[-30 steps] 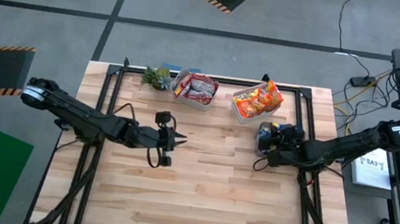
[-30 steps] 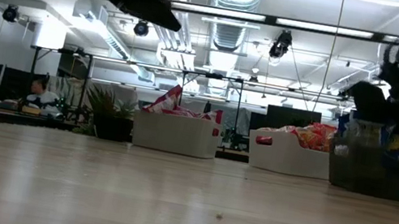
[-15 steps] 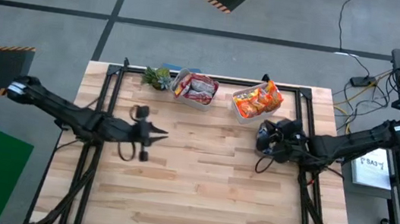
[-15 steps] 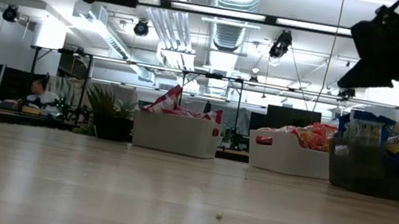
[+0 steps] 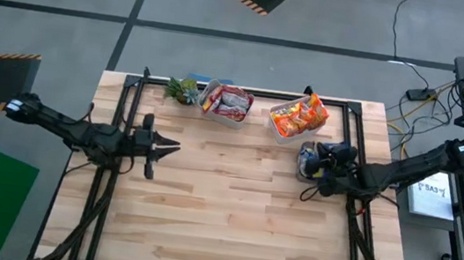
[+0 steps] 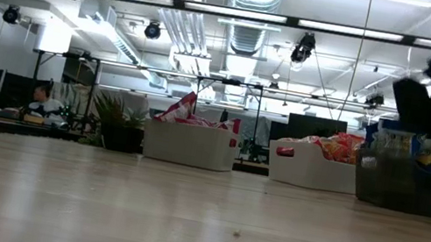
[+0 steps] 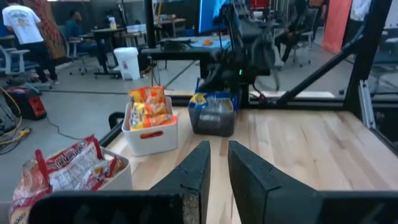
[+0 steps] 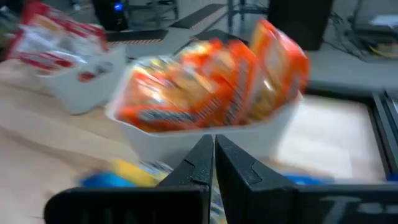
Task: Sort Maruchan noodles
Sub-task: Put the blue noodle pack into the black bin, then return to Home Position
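Three tubs sit at the bench's (image 5: 229,227) far edge: one of pink-red packets (image 5: 228,102), one of orange packets (image 5: 297,118), and a darker third (image 5: 310,157) with blue-yellow ones, individual counts unreadable. Right end effector (image 5: 328,160) hovers at that third tub, fingers nearly closed and empty; it should clear the rim squarely before withdrawing. Left end effector (image 5: 170,146) waits at the left side, narrow, holding nothing.

The left gripper (image 5: 170,146) hovers at nine o'clock, arm outstretched, fingers (image 7: 198,171) nearly together and empty. The right gripper (image 5: 306,160) sits at two o'clock, fingers (image 8: 202,163) closed, pointing toward eleven.
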